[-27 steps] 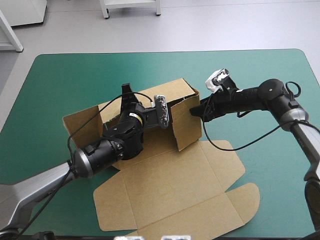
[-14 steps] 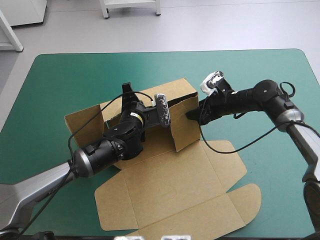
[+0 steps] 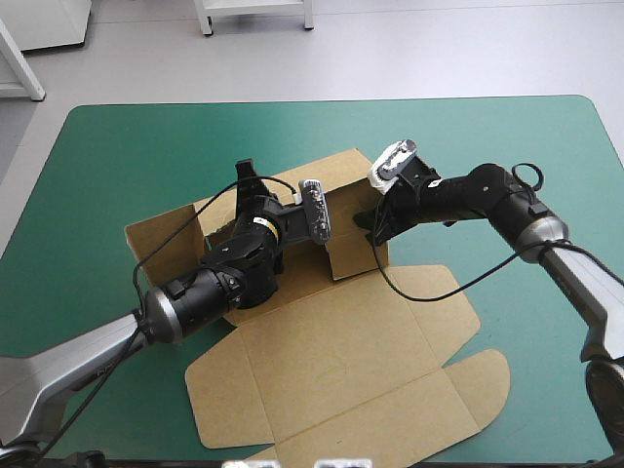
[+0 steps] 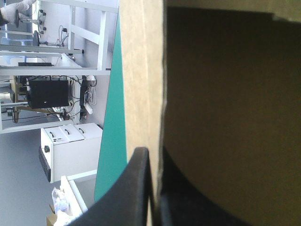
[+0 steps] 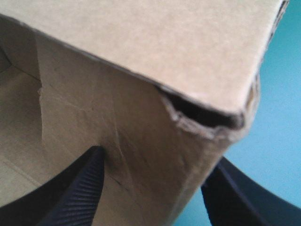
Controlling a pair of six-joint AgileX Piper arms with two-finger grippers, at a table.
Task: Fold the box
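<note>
One box [image 3: 331, 361], two grippers, one worktop [image 3: 107, 166] with a teal-green cover. The left gripper [image 3: 246, 179] is at the box's far wall, left of its middle. Its jaws are all but closed, pinching that wall's top edge. In the left wrist view one black finger [image 4: 134, 188] lies on the face toward the cover, the other is dark on the opposite face, and the board edge runs between them. The box sits mid-worktop, brown board, part-formed. Its left end flap [image 3: 156, 244] is splayed outward, the far wall is raised, and the right end wall [image 3: 356, 255] stands turned inward. The big lid panel with its flaps lies flat toward the near edge. The right gripper [image 3: 374, 222] is at the box's far right corner, jaws wide apart, gripping nothing, straddling the corner. One finger [image 5: 77, 188] is in front of brown board, the other [image 5: 235, 197] over the cover. The right wrist view shows that corner crumpled, with a small dark gap where the boards meet. Hidden: the box floor is mostly under the left arm. The second left finger is hard to separate from shadow. Cannot tell whether the right fingers touch the board.
</note>
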